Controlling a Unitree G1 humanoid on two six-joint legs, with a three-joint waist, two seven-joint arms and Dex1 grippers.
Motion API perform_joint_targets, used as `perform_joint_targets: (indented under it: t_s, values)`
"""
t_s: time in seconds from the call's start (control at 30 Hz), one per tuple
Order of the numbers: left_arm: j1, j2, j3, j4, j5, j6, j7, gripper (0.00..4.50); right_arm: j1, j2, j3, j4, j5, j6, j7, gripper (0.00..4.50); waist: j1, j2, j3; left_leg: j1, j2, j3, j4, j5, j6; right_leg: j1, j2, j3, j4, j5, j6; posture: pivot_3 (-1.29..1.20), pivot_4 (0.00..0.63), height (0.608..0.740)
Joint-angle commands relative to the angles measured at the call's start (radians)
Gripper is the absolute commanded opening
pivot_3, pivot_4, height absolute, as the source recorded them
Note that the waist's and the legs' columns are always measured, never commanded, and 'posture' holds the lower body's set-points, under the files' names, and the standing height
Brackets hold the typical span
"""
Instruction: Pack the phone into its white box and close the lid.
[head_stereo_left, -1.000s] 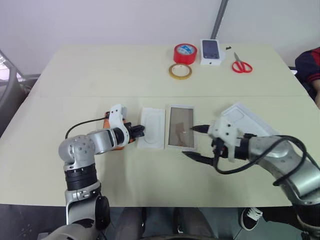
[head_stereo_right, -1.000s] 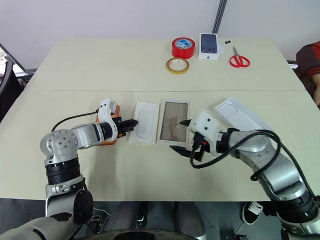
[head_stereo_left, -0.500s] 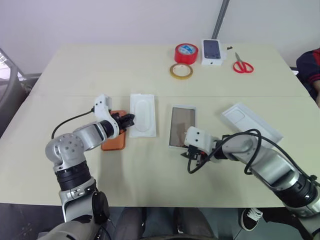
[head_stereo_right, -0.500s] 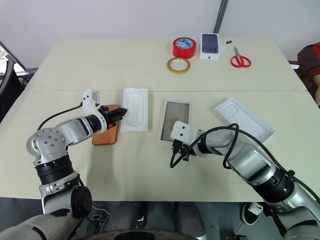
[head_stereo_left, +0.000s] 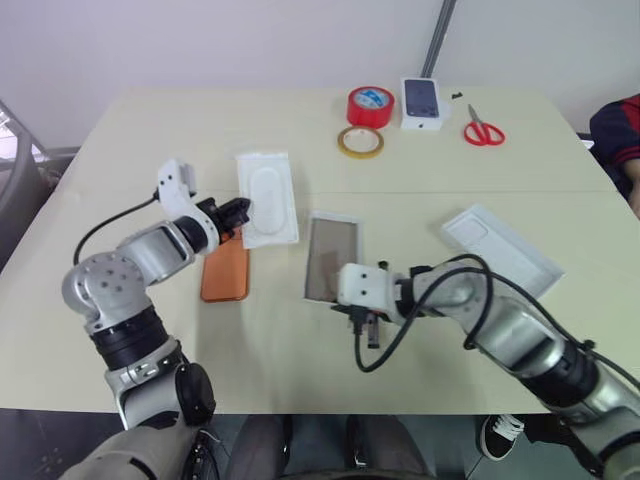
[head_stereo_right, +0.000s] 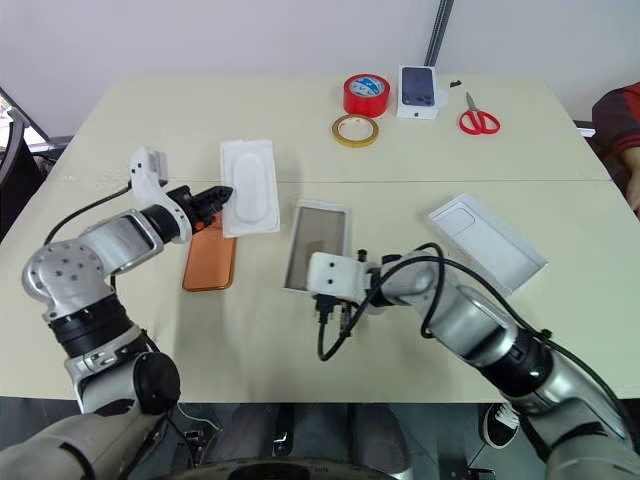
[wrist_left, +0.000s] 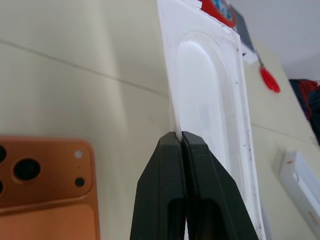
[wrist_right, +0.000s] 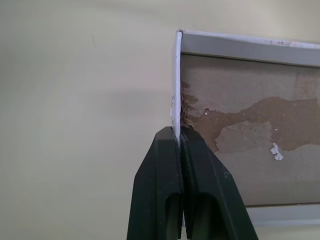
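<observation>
Left fingers (wrist_left: 181, 142) pinch shut on the white insert's (wrist_left: 210, 100) edge; right fingers (wrist_right: 176, 135) clamp the white box's (wrist_right: 250, 125) rim.

Both pincers pinched shut, arms reaching inward over the tabletop.

The left pincer (head_stereo_left: 240, 208) points forward and rightward, nearly level, fingers (wrist_left: 172, 165) pressed together on a thin edge. The right pincer (wrist_right: 177, 131) angles downward and leftward, forearm crossing toward centre, its fingers clamped on a rim.
</observation>
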Motion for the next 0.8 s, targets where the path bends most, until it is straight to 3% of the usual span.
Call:
perform_joint_targets:
  t_s: [0.03, 0.13, 0.17, 0.23, 0.4, 0.6, 0.8]
  values:
    - [-0.018, 0.007, 0.002, -0.023, -0.026, 0.02, 0.006, 0.0, -0.049, 0.061, 0.028, 0.076, -0.052, -0.031, -0.017, 0.04, 0.0, 0.0, 0.0, 0.0, 0.0, 0.0, 0.0, 0.0, 0.0, 0.0, 0.0, 0.0, 0.0, 0.0, 0.0, 0.0, 0.15, 0.74]
    - [-0.015, -0.001, 0.003, -0.035, -0.027, 0.041, 0.014, 0.0, -0.065, 0.087, 0.038, 0.091, -0.067, -0.034, 0.002, 0.04, 0.002, 0.0, 0.0, 0.0, 0.0, 0.0, 0.0, 0.0, 0.0, 0.0, -0.001, 0.0, 0.0, 0.0, 0.0, 0.0, 0.15, 0.74]
    - [-0.014, -0.005, 0.005, -0.04, -0.028, 0.048, 0.017, 0.0, -0.067, 0.095, 0.032, 0.088, -0.062, -0.027, 0.006, 0.3, 0.003, -0.001, 0.0, 0.0, 0.0, 0.0, 0.0, 0.0, 0.0, 0.0, -0.001, 0.0, 0.0, 0.0, 0.0, 0.0, 0.15, 0.74]
    - [-0.007, -0.016, 0.004, -0.053, -0.03, 0.066, 0.022, 0.0, -0.062, 0.1, 0.007, 0.069, -0.047, -0.01, 0.014, 0.98, 0.002, 0.0, 0.0, 0.0, 0.0, 0.0, 0.0, 0.0, 0.0, 0.0, -0.001, 0.0, 0.0, 0.0, 0.0, 0.0, 0.15, 0.74]
    - [0.01, -0.046, -0.031, -0.091, -0.028, 0.129, 0.018, 0.0, -0.002, 0.042, -0.135, -0.015, 0.012, -0.009, 0.035, 3.58, 0.004, -0.001, 0.0, 0.0, 0.0, 0.0, 0.0, 0.0, -0.001, 0.0, -0.001, -0.001, 0.0, 0.0, 0.0, 0.0, 0.15, 0.74]
    - [0.017, -0.123, -0.094, -0.134, 0.0, 0.208, 0.032, 0.0, 0.096, -0.106, -0.354, -0.074, 0.087, -0.006, 0.07, 3.58, 0.004, -0.001, 0.0, -0.001, -0.001, 0.0, 0.0, 0.0, 0.0, 0.0, -0.001, -0.001, 0.0, 0.0, 0.0, 0.0, 0.15, 0.74]
    - [0.048, -0.129, -0.153, -0.14, 0.031, 0.219, 0.027, 0.0, 0.112, -0.132, -0.391, -0.063, 0.089, -0.01, 0.048, 3.58, -0.004, -0.001, 0.0, 0.0, 0.0, 0.0, -0.002, 0.0, -0.001, 0.0, 0.001, 0.0, 0.0, 0.0, 0.0, 0.0, 0.15, 0.74]
